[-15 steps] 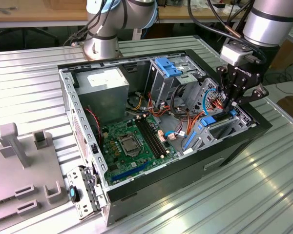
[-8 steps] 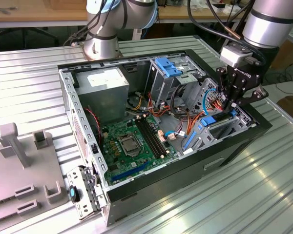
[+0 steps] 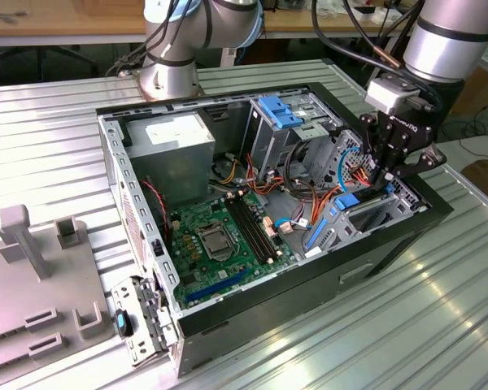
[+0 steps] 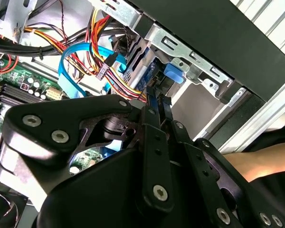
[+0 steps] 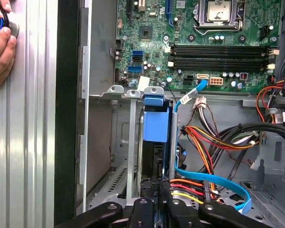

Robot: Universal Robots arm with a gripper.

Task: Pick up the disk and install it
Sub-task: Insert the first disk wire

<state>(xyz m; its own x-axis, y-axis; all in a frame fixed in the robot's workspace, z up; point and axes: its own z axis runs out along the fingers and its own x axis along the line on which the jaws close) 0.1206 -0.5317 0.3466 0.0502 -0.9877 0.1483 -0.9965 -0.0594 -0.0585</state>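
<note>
Bright, even light; white glare on the ribbed metal table (image 3: 447, 268), soft shadows inside the computer case (image 3: 325, 280).

Exterior view oblique overhead, both wrist views close, sharing drive bay (image 5: 131, 137)

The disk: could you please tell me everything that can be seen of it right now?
The disk stands on edge in a slot of the grey metal drive cage, beside the motherboard. Its blue plastic frame shows, with a rounded tab nearest the board, plus a dark narrow edge; the label is hidden. The gripper sits at its other end; contact cannot be told. Coloured cables run alongside.
</note>
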